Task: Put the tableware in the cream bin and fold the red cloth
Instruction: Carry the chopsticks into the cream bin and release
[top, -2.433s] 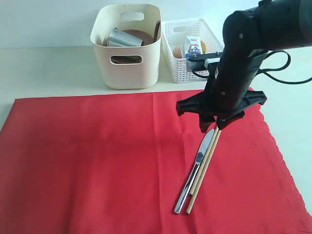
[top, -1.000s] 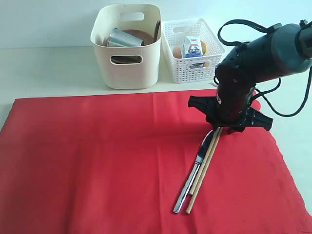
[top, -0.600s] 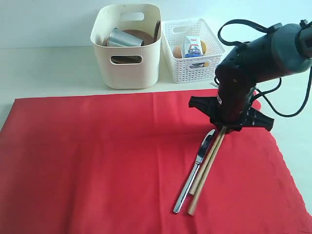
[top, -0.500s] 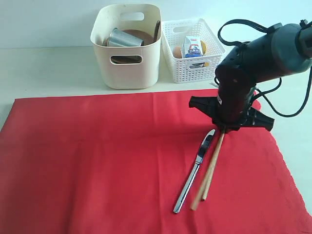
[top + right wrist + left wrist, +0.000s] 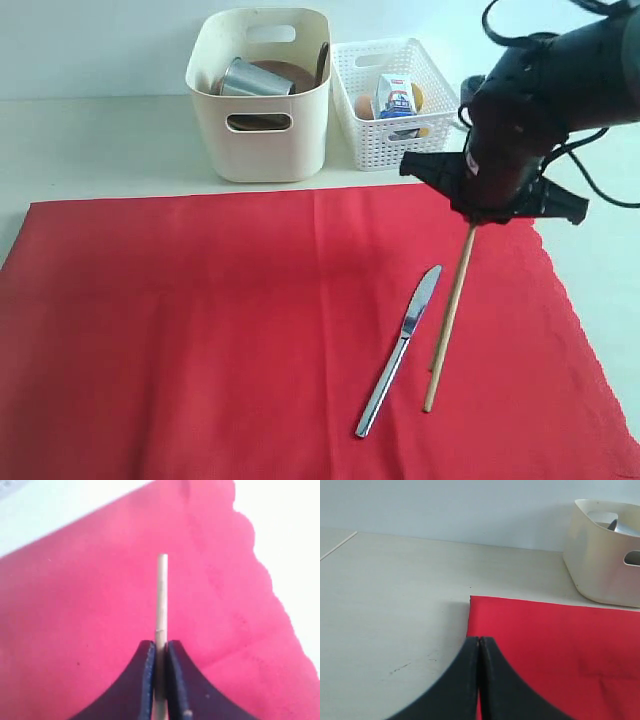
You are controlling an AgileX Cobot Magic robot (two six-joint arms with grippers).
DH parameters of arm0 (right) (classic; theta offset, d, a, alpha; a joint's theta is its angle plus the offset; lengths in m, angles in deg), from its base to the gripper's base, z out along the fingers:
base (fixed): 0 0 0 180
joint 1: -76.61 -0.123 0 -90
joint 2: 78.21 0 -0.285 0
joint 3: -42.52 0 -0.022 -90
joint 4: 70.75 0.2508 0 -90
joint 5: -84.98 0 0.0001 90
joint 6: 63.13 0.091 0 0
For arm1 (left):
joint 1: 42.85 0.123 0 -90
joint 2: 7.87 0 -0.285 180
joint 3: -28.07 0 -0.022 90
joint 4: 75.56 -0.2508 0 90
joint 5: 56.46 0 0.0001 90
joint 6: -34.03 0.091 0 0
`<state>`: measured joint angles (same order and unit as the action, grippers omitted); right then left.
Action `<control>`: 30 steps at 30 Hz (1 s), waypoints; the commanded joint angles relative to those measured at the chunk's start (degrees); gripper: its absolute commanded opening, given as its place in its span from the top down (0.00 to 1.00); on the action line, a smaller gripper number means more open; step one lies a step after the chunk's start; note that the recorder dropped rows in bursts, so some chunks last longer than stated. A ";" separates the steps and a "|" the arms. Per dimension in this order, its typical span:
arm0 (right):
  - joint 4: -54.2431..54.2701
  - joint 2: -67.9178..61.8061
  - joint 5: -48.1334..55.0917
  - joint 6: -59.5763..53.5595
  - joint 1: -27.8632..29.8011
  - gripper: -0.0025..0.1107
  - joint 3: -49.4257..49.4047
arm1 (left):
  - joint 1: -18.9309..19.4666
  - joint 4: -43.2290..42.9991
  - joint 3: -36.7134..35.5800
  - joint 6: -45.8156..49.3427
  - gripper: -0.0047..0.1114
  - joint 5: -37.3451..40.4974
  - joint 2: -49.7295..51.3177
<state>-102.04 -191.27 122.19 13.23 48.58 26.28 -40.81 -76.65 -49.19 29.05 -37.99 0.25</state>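
My right gripper [image 5: 470, 222] is shut on the wooden chopsticks [image 5: 449, 315], which show as one thin stick slanting down from the jaws to just above the red cloth [image 5: 200, 330]. In the right wrist view the stick [image 5: 161, 595] juts out between the closed fingers [image 5: 160, 642] over the cloth [image 5: 75, 605]. The silver knife [image 5: 400, 350] lies flat on the cloth beside the chopsticks. The cream bin [image 5: 260, 140] at the back holds the steel cup [image 5: 250, 80], brown plate [image 5: 290, 72] and dark spoon [image 5: 322, 62]. My left gripper [image 5: 480, 640] is shut and empty by the cloth's corner [image 5: 560, 650].
A white lattice basket [image 5: 395, 45] right of the cream bin holds a blue-white packet [image 5: 395, 97] and an egg [image 5: 364, 105]. The cloth's scalloped edge [image 5: 590, 350] runs along the right, with pale tabletop [image 5: 100, 140] around it. The cream bin [image 5: 600, 565] shows in the left wrist view.
My right gripper closed on the chopsticks and moved toward the back right. The chopsticks swung away from the knife, their upper end lifted. The knife stayed put.
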 commanded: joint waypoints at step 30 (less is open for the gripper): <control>-15.70 -16.24 -58.61 4.65 13.74 0.98 42.06 | 0.06 0.30 0.04 0.25 0.95 -0.35 -0.33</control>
<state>-118.11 -205.33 68.62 18.45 61.07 66.18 -40.81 -76.65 -49.19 29.05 -37.99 0.25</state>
